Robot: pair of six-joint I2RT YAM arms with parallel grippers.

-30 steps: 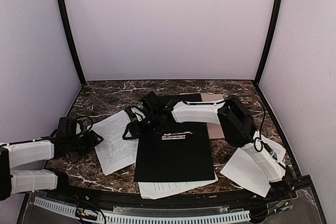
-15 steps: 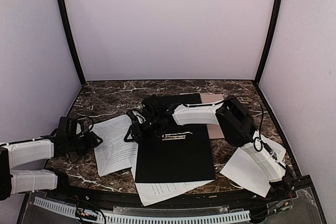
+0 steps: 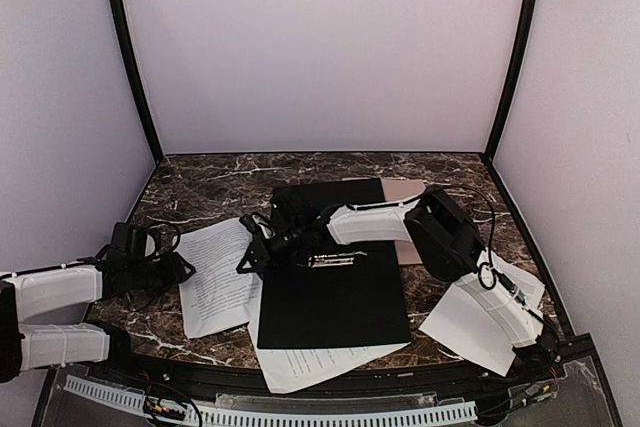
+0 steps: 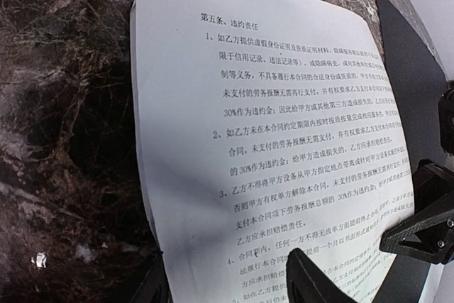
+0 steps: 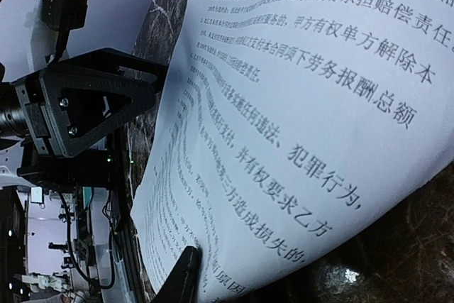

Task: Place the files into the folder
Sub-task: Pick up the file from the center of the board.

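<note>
One file (image 3: 215,277), a white printed sheet, lies left of centre. My left gripper (image 3: 178,269) stands open at its left edge, and its two fingers are partway down that side. My right gripper (image 3: 250,252) reaches across to the sheet's right edge and is closing on it. One fingertip (image 5: 186,269) rests on the curled-up paper (image 5: 298,104); the other is hidden. A second file (image 3: 320,359) pokes out from under a dark folder (image 3: 335,297). A third file (image 3: 478,325) lies at the right by my right arm. The tan folder (image 3: 405,188) lies at the back, mostly hidden by the right forearm.
The dark folder with a white label covers the middle of the marble table (image 3: 200,182), and another dark flat piece (image 3: 330,193) lies behind it. White walls close in the left, right and back. In the right wrist view the left gripper (image 5: 85,108) faces me closely across the sheet.
My right gripper has stayed nearly in place and mostly closed onto the sheet's right edge. The left gripper's jaws have narrowed slightly; that arm has stayed in place.
</note>
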